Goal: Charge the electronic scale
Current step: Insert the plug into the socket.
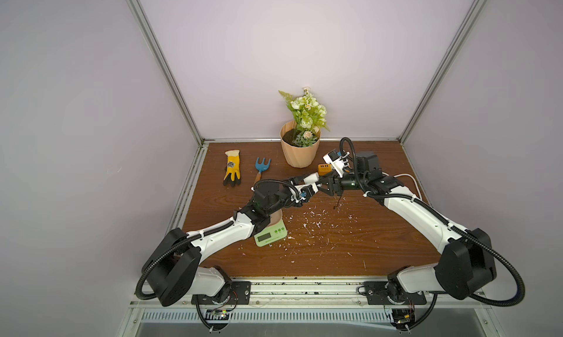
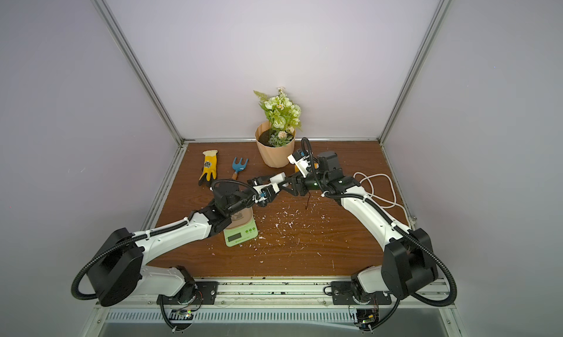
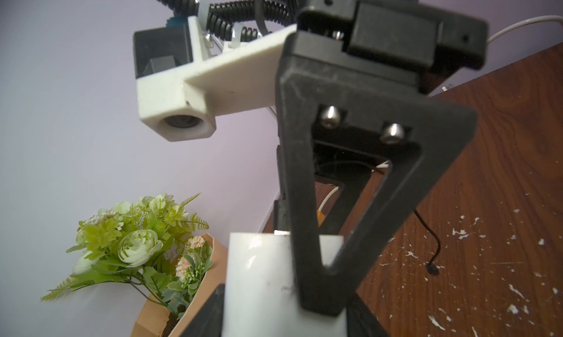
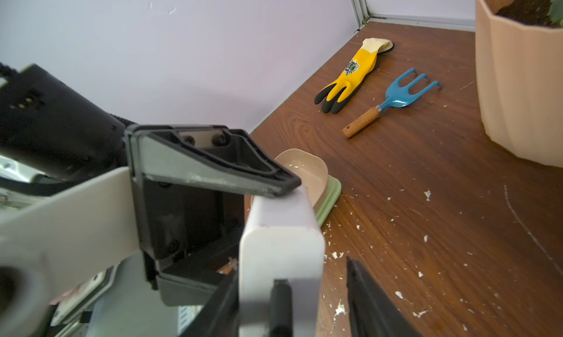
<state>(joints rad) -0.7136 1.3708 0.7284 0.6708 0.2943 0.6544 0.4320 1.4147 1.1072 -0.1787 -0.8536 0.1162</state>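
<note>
The electronic scale (image 1: 271, 234) (image 2: 240, 233) sits near the table's left front, partly under my left arm; its tan tray (image 4: 307, 168) shows in the right wrist view. Both grippers meet above mid-table around a white charger cube (image 1: 310, 178) (image 3: 259, 274) (image 4: 280, 247). My left gripper (image 1: 308, 182) (image 3: 283, 308) is shut on the cube. My right gripper (image 1: 317, 182) (image 4: 292, 308) straddles it, one finger touching, the other standing off with a gap. A thin black cable (image 3: 436, 250) hangs from the cube down to the table.
An orange power strip (image 1: 324, 168) lies behind the grippers, with a white cord (image 2: 380, 189) looped at the right. A flower pot (image 1: 300, 154) stands at the back; a yellow glove (image 1: 232, 168) and blue hand rake (image 1: 262, 167) lie back left. White flecks litter the wood.
</note>
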